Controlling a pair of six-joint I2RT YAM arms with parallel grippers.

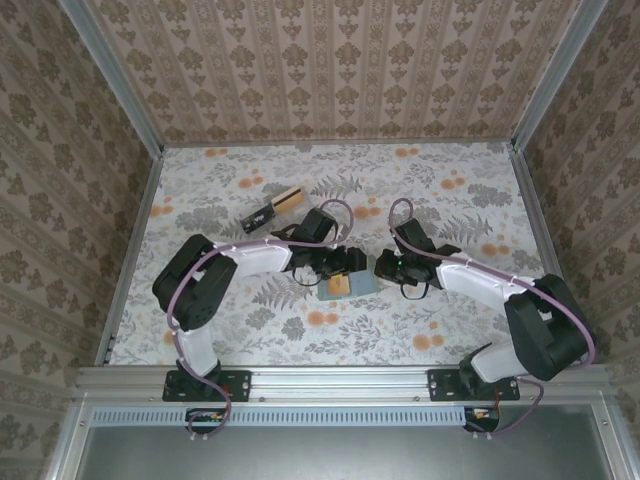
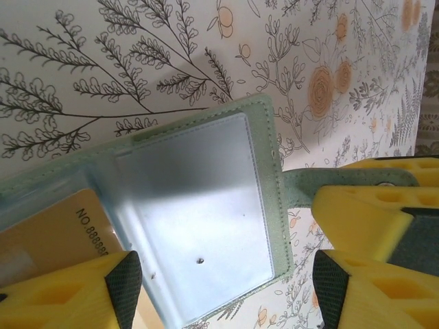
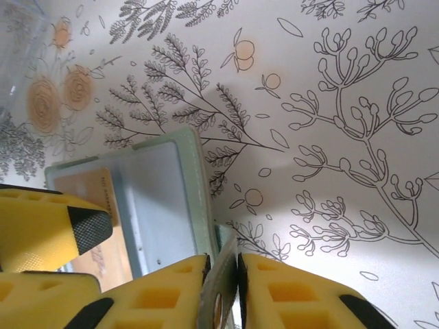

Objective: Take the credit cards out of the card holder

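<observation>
The card holder (image 2: 199,205) lies open on the table, grey-green with a blue-grey inner panel. A tan credit card (image 2: 62,236) sits in its left pocket and shows too in the right wrist view (image 3: 88,193). My left gripper (image 2: 226,288) is open, its black pads (image 2: 125,284) standing on either side of the right panel without touching it. My right gripper (image 3: 223,264) is shut on the holder's grey-green strap tab (image 3: 221,291) at the panel's edge. In the top view both grippers meet over the holder (image 1: 365,285), left (image 1: 350,263) and right (image 1: 384,266).
A black card and a tan card lie in a clear tray behind the left arm on the floral table (image 1: 450,330). Patterned walls and metal rails enclose the table. Bare tabletop stretches to the right and toward the front.
</observation>
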